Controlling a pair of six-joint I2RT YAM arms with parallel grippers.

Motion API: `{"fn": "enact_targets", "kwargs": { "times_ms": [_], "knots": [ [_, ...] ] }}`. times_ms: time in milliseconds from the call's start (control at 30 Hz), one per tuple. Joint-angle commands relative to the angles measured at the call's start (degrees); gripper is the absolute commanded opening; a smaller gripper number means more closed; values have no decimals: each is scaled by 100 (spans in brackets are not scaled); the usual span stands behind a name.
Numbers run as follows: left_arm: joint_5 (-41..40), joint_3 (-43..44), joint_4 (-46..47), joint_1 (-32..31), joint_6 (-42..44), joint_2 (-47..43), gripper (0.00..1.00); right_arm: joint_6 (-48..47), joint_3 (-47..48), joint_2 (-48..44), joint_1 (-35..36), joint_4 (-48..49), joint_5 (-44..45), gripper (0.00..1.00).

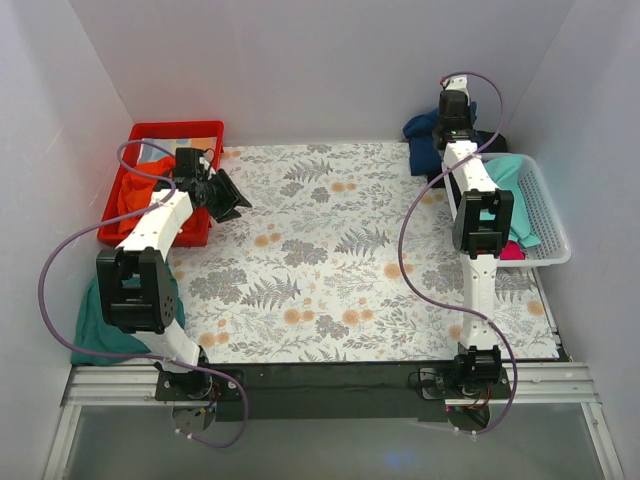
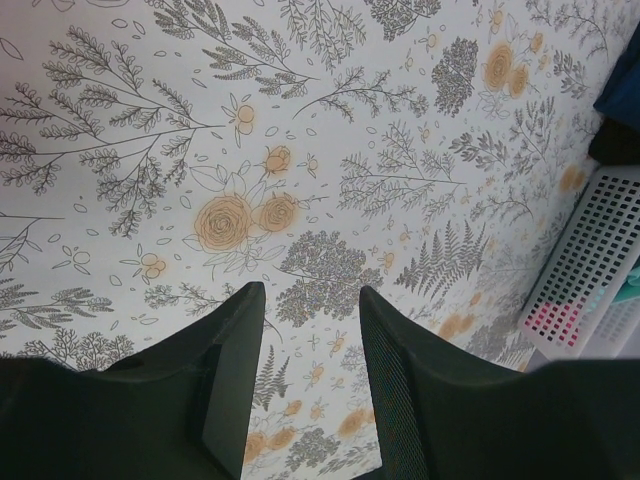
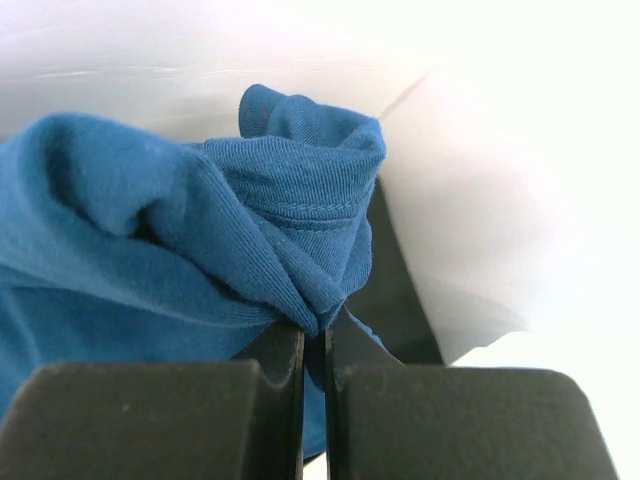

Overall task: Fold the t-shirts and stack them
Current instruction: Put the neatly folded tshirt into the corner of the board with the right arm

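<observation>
Right gripper (image 3: 318, 340): jaws clenched on fold of blue t-shirt (image 3: 180, 240), far right corner of table, beside white basket (image 1: 552, 212). Basket holds turquoise t-shirt (image 1: 508, 175) and pink t-shirt (image 1: 512, 250). Dark cloth (image 1: 492, 143) under blue pile, possibly a black shirt. Left gripper (image 2: 310, 300): fingers spread, holding nothing, above floral tablecloth (image 2: 300, 120), near red bin (image 1: 180, 126).

Bin (image 1: 178, 128) left, basket (image 1: 558, 222) right, mat (image 1: 330, 250) between, t-shirt (image 1: 419, 131) behind basket
</observation>
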Motion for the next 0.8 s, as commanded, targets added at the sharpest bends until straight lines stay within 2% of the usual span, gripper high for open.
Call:
{"fn": "enact_targets", "kwargs": {
  "times_ms": [0, 367, 400, 467, 500, 567, 600, 700, 767],
  "knots": [
    [61, -16, 11, -90, -34, 49, 41, -56, 223, -119, -302, 657, 515, 1],
    [-26, 81, -16, -301, -78, 312, 41, -47, -5, -4, -680, 876, 647, 1],
    [-18, 89, -24, -310, -69, 330, 41, -47, -92, -30, -680, 981, 673, 5],
    [-18, 107, -42, -345, -69, 365, 41, -38, -111, -48, -680, 1025, 700, 18],
    [-18, 116, -51, -345, -60, 365, 41, -38, -111, -48, -680, 1060, 735, 38],
    [-18, 142, -59, -362, -52, 383, 41, -30, -137, -65, -680, 1061, 753, 57],
    [-35, 159, -59, -362, -43, 374, 41, -21, -172, -83, -671, 1061, 779, 74],
    [-27, 177, -59, -371, -25, 409, 41, -30, -234, -136, -619, 1087, 893, 83],
    [-9, 186, -59, -371, -25, 409, 41, -56, -260, -153, -549, 1113, 1007, 84]
  ]
}}
